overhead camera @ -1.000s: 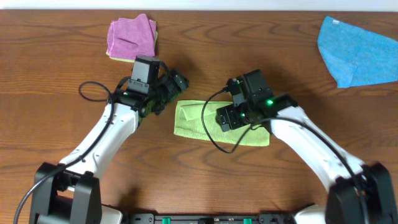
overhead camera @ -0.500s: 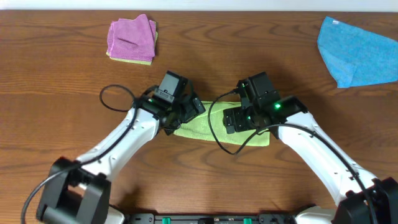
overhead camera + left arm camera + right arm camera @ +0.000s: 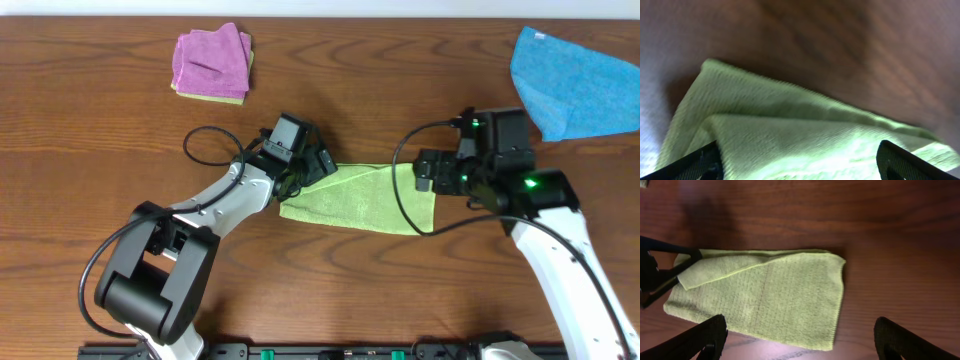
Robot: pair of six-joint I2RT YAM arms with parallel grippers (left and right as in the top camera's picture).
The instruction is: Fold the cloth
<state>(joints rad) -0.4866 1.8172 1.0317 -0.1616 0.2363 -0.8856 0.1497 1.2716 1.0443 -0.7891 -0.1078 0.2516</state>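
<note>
The lime-green cloth [image 3: 365, 198] lies folded into a wide strip at the table's middle, with a flap doubled over along its far left part [image 3: 725, 266]. My left gripper [image 3: 318, 166] stands open over the strip's left end. In its wrist view the cloth [image 3: 790, 130] fills the space between the wide-apart fingertips [image 3: 697, 162], and the left gripper [image 3: 800, 170] grips nothing. Above the strip's right end hovers my right gripper [image 3: 432, 172], also open. Seen from the right wrist, the cloth [image 3: 765, 297] lies flat ahead of the right gripper [image 3: 802, 345], untouched.
A pink-purple folded cloth [image 3: 210, 62] rests at the back left on a yellow-green one. A bright blue cloth [image 3: 575, 85] lies at the back right corner. The left arm's cable [image 3: 205, 150] loops over the wooden table [image 3: 100, 150].
The left arm has swung right and set its open gripper over the cloth's left end. The right arm has pulled back to the right, uncovering the folded strip.
</note>
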